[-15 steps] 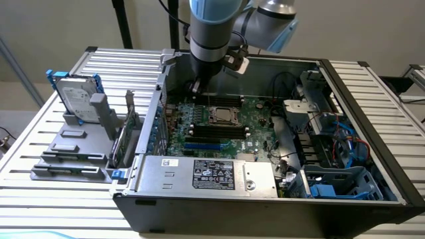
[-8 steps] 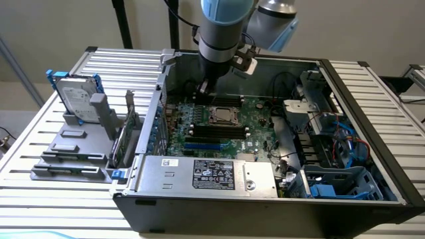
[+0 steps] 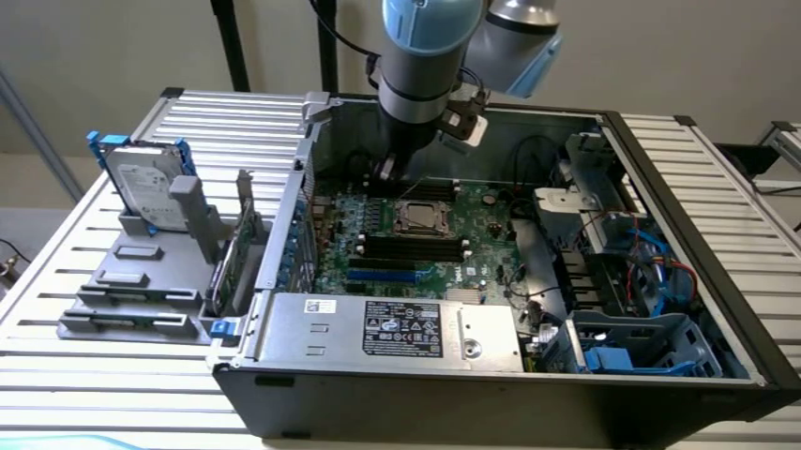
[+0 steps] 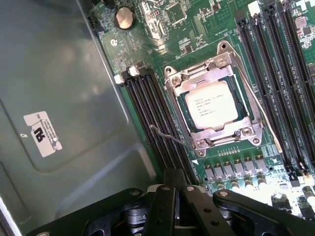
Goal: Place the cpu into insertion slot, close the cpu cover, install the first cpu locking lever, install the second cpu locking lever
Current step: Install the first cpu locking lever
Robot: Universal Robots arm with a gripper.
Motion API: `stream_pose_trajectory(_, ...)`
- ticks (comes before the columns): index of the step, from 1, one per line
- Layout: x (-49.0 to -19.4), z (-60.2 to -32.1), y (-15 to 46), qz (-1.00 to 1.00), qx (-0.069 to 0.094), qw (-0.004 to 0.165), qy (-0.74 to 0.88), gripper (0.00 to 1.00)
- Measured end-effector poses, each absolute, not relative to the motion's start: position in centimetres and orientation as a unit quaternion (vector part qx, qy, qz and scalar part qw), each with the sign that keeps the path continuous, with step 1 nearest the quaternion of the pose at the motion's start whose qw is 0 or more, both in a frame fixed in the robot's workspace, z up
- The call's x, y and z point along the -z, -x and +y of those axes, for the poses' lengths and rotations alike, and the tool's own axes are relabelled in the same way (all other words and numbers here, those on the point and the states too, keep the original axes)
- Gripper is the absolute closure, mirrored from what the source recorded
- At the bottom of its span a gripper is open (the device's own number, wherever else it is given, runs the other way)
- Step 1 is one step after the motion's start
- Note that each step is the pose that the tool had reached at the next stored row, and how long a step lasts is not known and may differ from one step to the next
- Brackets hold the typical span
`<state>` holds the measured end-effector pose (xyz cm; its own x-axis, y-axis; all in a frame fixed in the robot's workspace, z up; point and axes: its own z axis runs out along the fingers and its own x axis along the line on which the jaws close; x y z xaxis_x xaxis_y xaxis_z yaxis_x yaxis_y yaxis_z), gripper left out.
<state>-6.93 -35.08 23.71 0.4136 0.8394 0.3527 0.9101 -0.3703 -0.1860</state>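
Observation:
The cpu (image 4: 214,105), a pale silvery square with printed text, lies in the insertion slot (image 3: 423,217) on the green board. The cpu cover (image 4: 204,73), a silvery frame, lies flat around it. One locking lever (image 4: 258,105) stands partly raised along one side of the socket. The other lever (image 4: 167,135), a thin wire rod, sticks up free over the black memory slots. My gripper (image 4: 174,173) is shut with nothing between its black fingers (image 4: 162,206). It hangs above the board's back edge (image 3: 388,171), just beyond the socket and near the raised lever.
Long black memory slots (image 4: 152,113) flank the socket. The grey case wall (image 4: 49,98) stands close beside the gripper. A grey power supply box (image 3: 388,328) sits at the case front, a blue drive cage (image 3: 639,347) at the exterior view's right, and a hard drive (image 3: 144,183) outside at its left.

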Motion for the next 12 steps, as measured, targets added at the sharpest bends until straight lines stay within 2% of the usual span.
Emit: stream_pose_trajectory(12,-21.8,-35.1,6.9,-0.493,0.108,0.173,0.846,0.89)
